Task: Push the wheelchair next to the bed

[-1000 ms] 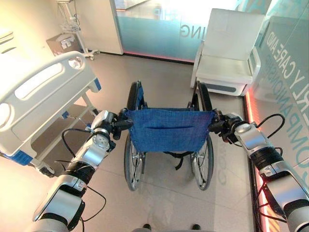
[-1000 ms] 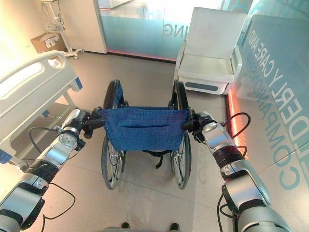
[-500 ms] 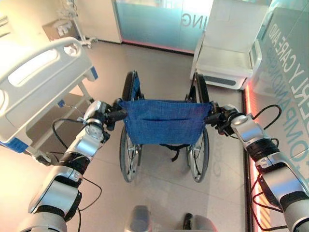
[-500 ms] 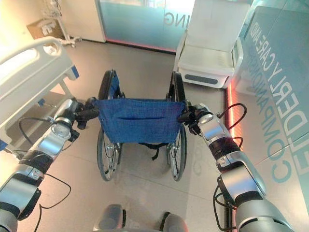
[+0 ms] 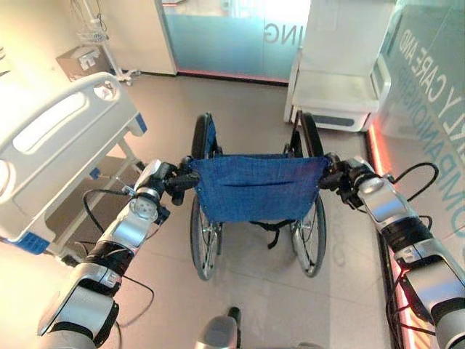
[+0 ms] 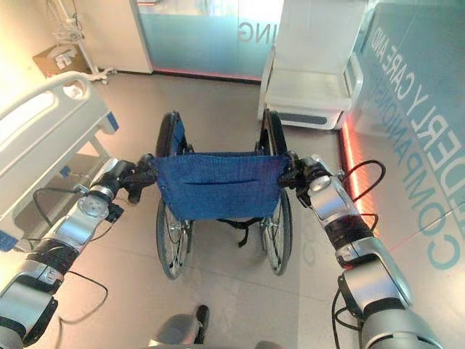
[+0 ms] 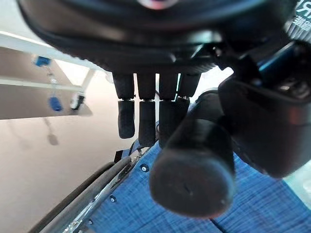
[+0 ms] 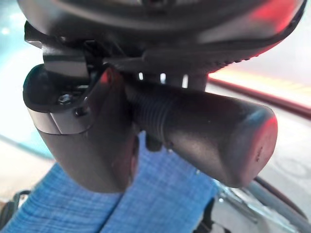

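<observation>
Left eye view shows the wheelchair (image 5: 256,211) standing to the right of the bed (image 5: 58,156), near it but apart—each robot hand, left (image 5: 166,182) and right (image 5: 340,178), curled round a push handle to steer it alongside.

both arms reach forward, left hand (image 5: 168,179) and right hand (image 5: 341,177) clenched.

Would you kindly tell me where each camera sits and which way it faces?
Left eye view: on the head, looking down at the wheelchair, bed at left; both arms show.
Right eye view: same scene, slightly offset.
Left wrist view: along the left robot hand, curled round the left push handle.
Right wrist view: along the right robot hand on the right push handle; both share the blue backrest.
</observation>
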